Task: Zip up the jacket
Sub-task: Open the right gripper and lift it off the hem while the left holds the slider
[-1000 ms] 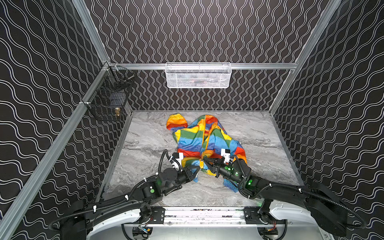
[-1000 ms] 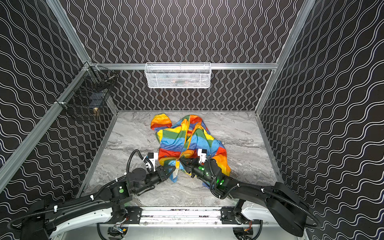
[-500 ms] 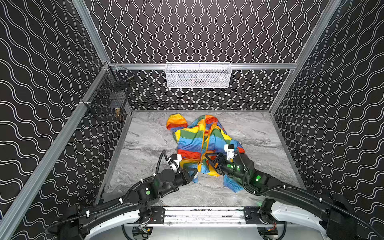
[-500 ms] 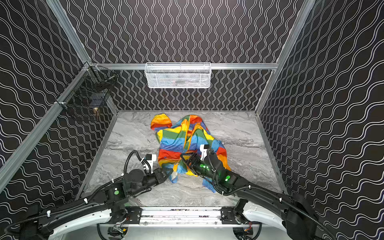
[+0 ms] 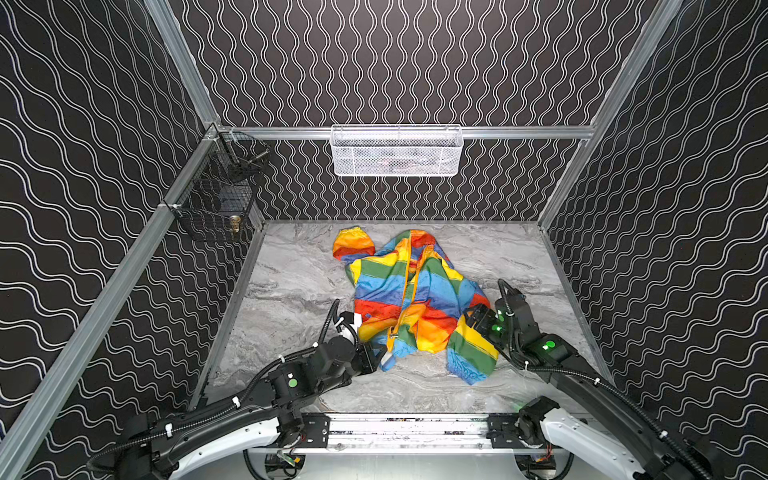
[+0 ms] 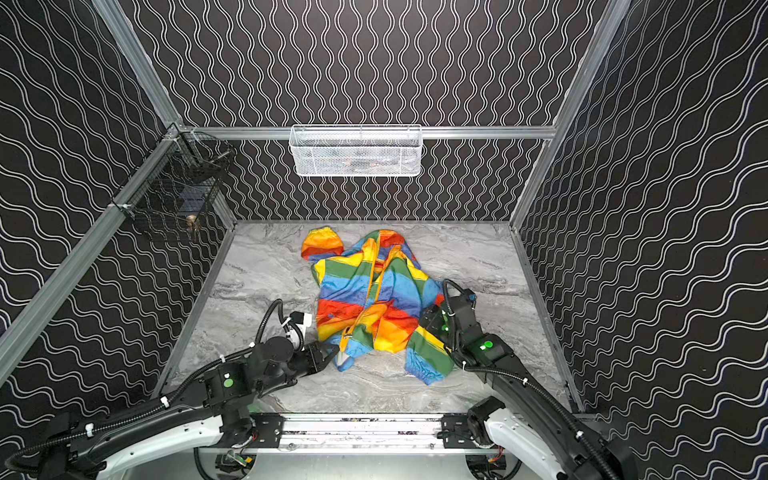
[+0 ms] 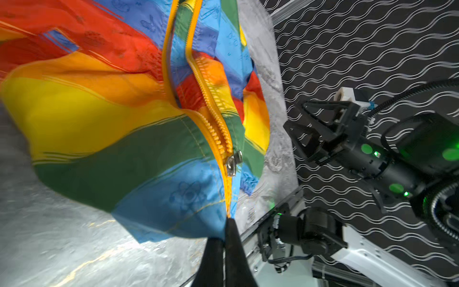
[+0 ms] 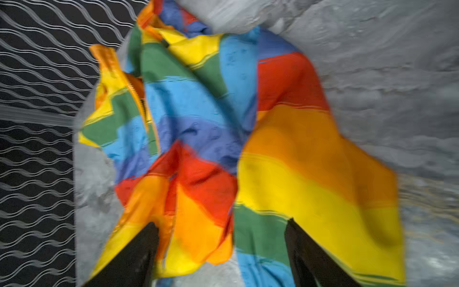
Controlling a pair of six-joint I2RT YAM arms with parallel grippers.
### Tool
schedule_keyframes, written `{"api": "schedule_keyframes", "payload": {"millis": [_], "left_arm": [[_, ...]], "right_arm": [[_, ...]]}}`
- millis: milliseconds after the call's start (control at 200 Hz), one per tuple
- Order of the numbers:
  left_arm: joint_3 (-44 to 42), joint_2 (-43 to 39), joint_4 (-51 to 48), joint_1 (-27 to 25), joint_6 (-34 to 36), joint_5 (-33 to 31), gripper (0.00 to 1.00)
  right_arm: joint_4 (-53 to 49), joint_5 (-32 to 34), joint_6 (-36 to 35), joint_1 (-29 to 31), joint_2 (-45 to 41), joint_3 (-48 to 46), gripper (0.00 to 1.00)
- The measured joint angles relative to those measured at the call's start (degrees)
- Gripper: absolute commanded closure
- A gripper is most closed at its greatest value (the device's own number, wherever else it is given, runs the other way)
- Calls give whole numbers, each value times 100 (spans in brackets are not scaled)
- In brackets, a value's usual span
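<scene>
A black wire basket (image 5: 216,203) hangs on the side wall above the table's (image 5: 291,291) far left corner.

Low over the near left part of the table, the left hand (image 5: 380,357) has its fingers (image 7: 231,238) pressed together on the jacket (image 5: 399,291). It pinches the blue hem right at the bottom end of the orange zipper band (image 7: 218,134).

The jacket lies crumpled around the middle of the table, reaching from close to the far edge toward the near edge. A bunched orange and red end lies at its far left. The metal slider (image 7: 233,162) sits just above the pinched hem. Beyond it the two toothed sides stand apart.

A white mesh basket (image 5: 397,151) hangs on the rail above the middle of the far edge.

The right hand (image 5: 471,318) is at the jacket's right side, toward the table's right edge. Its fingers (image 8: 139,251) are spread wide and hold nothing, with striped cloth showing between them in the right wrist view. Whether they touch the cloth cannot be told.
</scene>
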Motion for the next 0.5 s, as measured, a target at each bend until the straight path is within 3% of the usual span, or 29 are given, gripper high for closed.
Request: {"api": "schedule_keyframes", "payload": {"millis": [145, 375, 500], "left_arm": [[216, -26, -525, 90, 197, -162, 100], [560, 125, -1080, 437, 627, -264, 100], [669, 221, -1235, 680, 857, -227, 100]], "right_arm": [[103, -225, -365, -592, 557, -225, 35], [916, -857, -529, -739, 1510, -435, 56], [1495, -1298, -479, -739, 1849, -684, 62]]}}
